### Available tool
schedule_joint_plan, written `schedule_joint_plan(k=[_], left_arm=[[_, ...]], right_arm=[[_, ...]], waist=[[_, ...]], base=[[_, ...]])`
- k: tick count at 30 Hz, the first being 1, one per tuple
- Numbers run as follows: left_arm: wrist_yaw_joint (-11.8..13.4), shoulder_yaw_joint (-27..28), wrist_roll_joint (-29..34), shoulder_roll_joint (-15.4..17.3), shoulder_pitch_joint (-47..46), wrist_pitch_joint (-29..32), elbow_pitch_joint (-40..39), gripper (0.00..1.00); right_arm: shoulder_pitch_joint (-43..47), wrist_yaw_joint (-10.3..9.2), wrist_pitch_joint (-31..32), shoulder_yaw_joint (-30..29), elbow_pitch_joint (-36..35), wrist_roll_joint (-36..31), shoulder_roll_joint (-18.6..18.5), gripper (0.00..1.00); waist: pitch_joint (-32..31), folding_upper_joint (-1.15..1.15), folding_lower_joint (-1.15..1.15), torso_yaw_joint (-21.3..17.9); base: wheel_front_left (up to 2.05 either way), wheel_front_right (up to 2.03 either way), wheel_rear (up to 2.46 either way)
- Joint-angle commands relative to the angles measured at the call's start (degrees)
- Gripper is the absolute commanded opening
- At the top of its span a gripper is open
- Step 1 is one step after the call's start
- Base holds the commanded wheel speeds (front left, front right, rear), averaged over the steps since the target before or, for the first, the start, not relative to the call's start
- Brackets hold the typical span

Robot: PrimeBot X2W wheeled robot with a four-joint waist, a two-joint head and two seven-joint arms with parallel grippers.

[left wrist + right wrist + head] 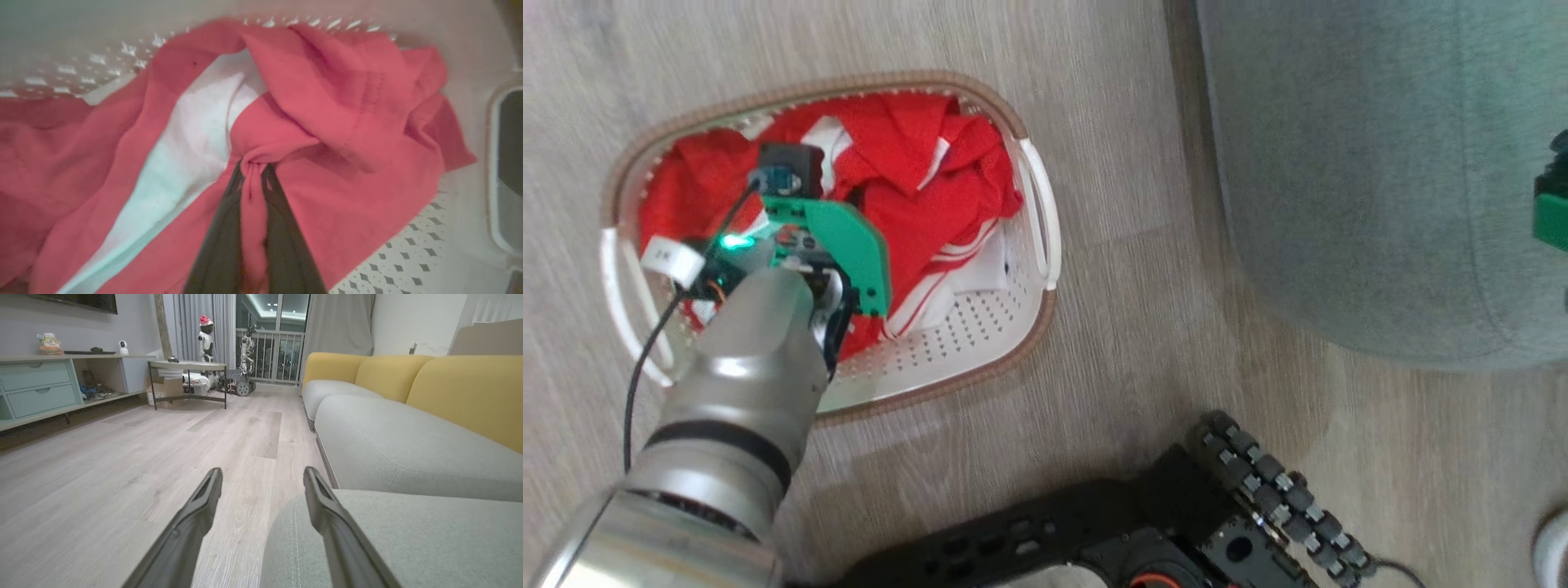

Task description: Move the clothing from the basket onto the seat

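Observation:
The red clothing [915, 188] lies bunched in the white basket [980, 327] on the floor. My left arm reaches down into the basket over the clothing. In the left wrist view my left gripper [253, 171] is shut on a pinched fold of the red clothing [327, 122], with a white panel to its left. The grey-green seat [1372, 163] stands to the right of the basket. My right gripper [263, 475] is open and holds nothing, hovering at the edge of the seat [408, 535].
The robot's black wheeled base [1143, 523] sits at the bottom. Wood floor [1127, 204] separates basket and seat. The right wrist view shows a yellow-backed sofa [408, 396], a low shelf unit [49, 388] and a small table [188, 379] farther off.

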Motion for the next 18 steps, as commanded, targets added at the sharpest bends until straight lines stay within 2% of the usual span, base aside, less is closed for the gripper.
schedule_joint_plan(k=[1, 7, 18], left_arm=[[-0.30, 0.55, -0.36, 0.19, 2.59, -1.00, -0.49, 0.00], [-2.19, 0.17, -2.08, -0.09, 6.39, -5.20, -0.65, 0.00], [-4.65, -4.75, -7.24, -0.13, 15.21, -9.06, -8.88, 0.00]], right_arm=[[1.89, -0.01, -0.28, 0.29, -1.49, 0.43, -0.23, 1.00], [3.82, -0.01, -0.28, 1.38, -0.21, 0.15, -0.10, 1.00], [9.81, -0.01, -0.28, 3.44, 2.86, 0.28, 0.37, 1.00]], waist=[[-2.37, 0.00, 0.00, 0.55], [-9.94, 0.00, 0.00, 1.96], [-24.76, 0.00, 0.00, 5.78]], base=[[0.00, 0.00, 0.00], [0.00, 0.00, 0.00], [0.00, 0.00, 0.00]])
